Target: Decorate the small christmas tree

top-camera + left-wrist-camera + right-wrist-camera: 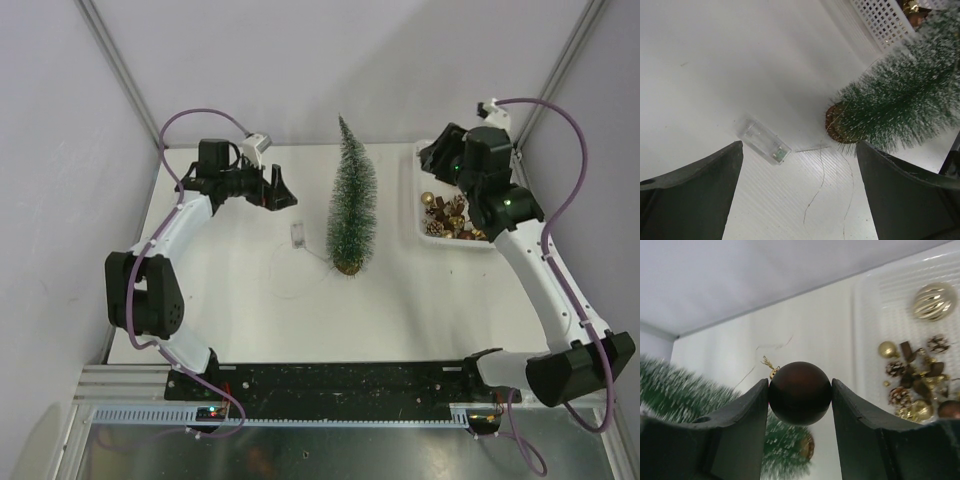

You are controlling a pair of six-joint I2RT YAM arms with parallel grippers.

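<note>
The small christmas tree (352,205) stands upright at the middle of the table on its tan disc base; it also shows in the left wrist view (900,105) and blurred in the right wrist view (685,390). My right gripper (800,392) is shut on a dark red ball ornament (800,392) with a gold cap and hook, held up in the air over the left end of the basket (430,155). My left gripper (282,190) is open and empty, left of the tree, above a clear battery box (764,140) with thin wire (822,175).
A white mesh basket (419,215) at the right holds several gold balls and pine cones (445,215). The wire (300,270) trails on the table in front of the tree. Grey walls and metal frame posts surround the table.
</note>
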